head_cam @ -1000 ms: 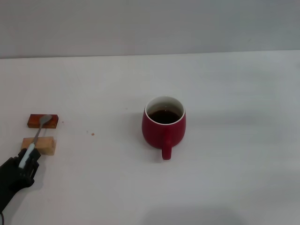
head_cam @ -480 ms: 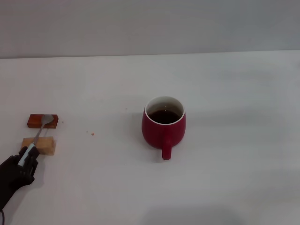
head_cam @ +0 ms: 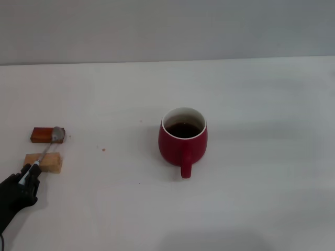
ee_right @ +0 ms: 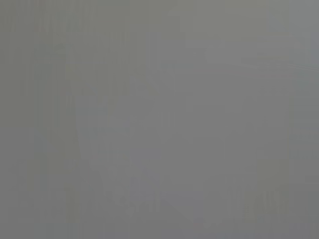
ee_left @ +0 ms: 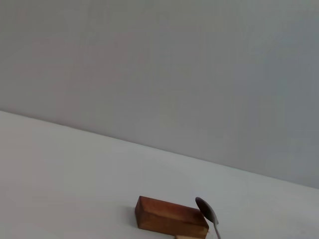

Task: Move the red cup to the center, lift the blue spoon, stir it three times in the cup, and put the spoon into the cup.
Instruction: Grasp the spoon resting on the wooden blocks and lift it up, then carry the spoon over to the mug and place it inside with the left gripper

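Observation:
The red cup (head_cam: pixel 183 141) stands upright near the middle of the white table, handle toward me, with dark liquid inside. The blue spoon (head_cam: pixel 48 148) is at the far left. Its grey bowl is over the right end of a dark brown block (head_cam: pixel 40 135), and its neck crosses a tan block (head_cam: pixel 51 162). My left gripper (head_cam: pixel 29 175) is at the lower left, shut on the spoon's pale handle end. The left wrist view shows the spoon bowl (ee_left: pixel 207 211) beside the brown block (ee_left: pixel 169 217). My right gripper is out of view.
A tiny reddish speck (head_cam: pixel 103 149) lies on the table between the blocks and the cup. The right wrist view shows only plain grey. A grey wall runs behind the table's far edge.
The spoon bowl has shifted right, off the middle of the brown block to its right end. Less of the pale handle shows in my left gripper. The cup has not moved.

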{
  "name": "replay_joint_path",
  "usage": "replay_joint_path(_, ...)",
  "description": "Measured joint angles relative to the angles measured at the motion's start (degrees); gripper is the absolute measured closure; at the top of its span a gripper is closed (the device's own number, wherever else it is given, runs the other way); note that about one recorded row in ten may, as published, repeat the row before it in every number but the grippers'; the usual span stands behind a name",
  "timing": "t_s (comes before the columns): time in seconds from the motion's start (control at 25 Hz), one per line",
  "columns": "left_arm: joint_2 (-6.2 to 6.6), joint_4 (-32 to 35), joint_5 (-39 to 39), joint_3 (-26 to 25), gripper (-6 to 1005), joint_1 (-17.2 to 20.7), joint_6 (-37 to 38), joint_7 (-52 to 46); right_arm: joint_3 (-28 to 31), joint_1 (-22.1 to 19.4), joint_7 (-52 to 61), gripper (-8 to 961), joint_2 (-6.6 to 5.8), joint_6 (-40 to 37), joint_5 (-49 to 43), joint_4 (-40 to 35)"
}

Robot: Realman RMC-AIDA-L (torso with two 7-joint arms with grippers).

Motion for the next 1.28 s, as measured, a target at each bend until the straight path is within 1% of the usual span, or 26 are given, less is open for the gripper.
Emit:
replay_joint_path(0.2,-0.05,-0.2,0.0,0.0,860,-0.1,0.0,0.2,-0.6,-0.3,0.0,954,0.05,0.1,0.0,0.0)
replay_joint_path(0.56,-0.03,0.0,0.1,-0.1,860,-0.1,0.2,-0.1,-0.6,-0.5,0.0,954,0.09,0.6,0.0,0.7)
replay_joint_path(0.84,0.07,0.9,-0.1,-0.2,860,-0.1,2.0,-1.0,-0.6,-0.8,0.0,954,0.12,0.5,0.0,0.9)
replay_joint_path(0.96,0.26,2.0,0.0,-0.5,860,-0.4,3.0,-3.8,-0.6,-1.0,0.0,955,0.2,0.5,0.0,0.9)
replay_joint_path(1.0,0.57,4.3,0.3,-0.3,860,-0.9,3.2,-6.7,-0.6,-1.2,0.0,955,0.28,0.6,0.0,0.9)
replay_joint_path(1.08,0.74,5.6,0.3,-0.2,859,-1.3,3.1,-7.7,-0.6,-1.4,0.0,955,0.44,0.5,0.0,1.0)
replay_joint_path(1.12,1.42,8.4,1.6,-0.1,859,-3.2,2.8,-9.9,-0.6,-1.5,0.0,955,0.51,0.5,0.0,1.3)
replay_joint_path(1.16,1.42,8.4,1.6,-0.1,859,-3.2,2.8,-9.9,-0.6,-1.5,0.0,955,0.51,0.5,0.0,1.3)
replay_joint_path(1.28,2.75,11.5,4.9,-1.0,859,-7.1,1.3,-13.1,-1.7,-2.0,0.0,955,0.66,0.2,0.0,1.6)
